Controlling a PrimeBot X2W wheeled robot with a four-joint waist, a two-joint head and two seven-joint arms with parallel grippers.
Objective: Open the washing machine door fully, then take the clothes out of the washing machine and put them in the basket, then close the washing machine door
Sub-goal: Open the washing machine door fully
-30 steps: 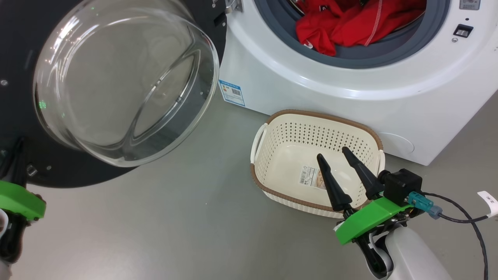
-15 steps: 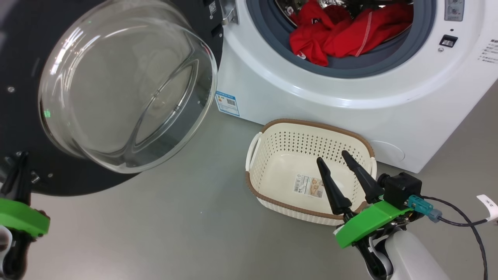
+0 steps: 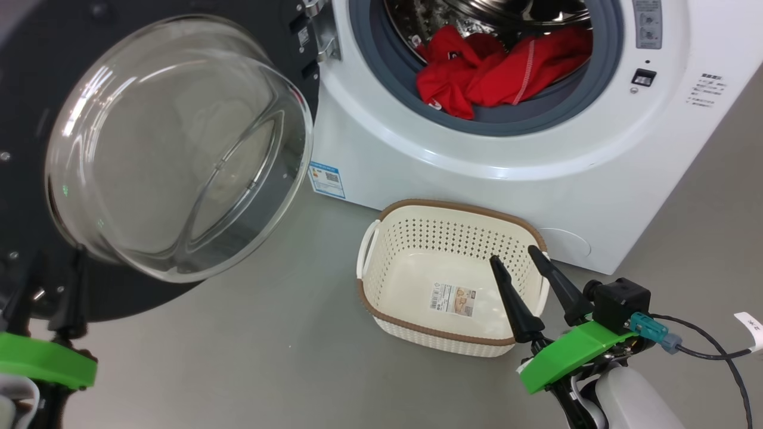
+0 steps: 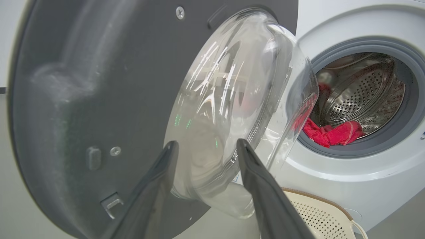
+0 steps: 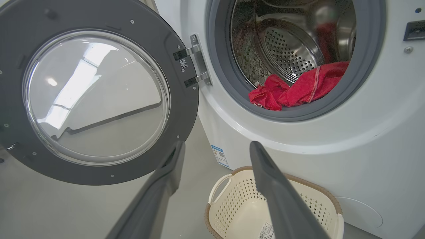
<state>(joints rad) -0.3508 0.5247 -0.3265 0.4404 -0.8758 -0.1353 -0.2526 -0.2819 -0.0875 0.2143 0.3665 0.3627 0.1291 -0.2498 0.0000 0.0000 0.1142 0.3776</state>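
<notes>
Left fingers newly apart before the washing machine door; right fingers apart as before.

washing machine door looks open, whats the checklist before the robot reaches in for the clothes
1. washing machine door swung clear of the opening: ok
2. left gripper open, nothing between its fingers: ok
3. left gripper clear of the door's edge: cannot tell
4. right gripper open and empty: ok
5. clothes lying at the front of the opening, in plain sight: ok
6. basket upright and empty on the floor before the washing machine: ok
</notes>
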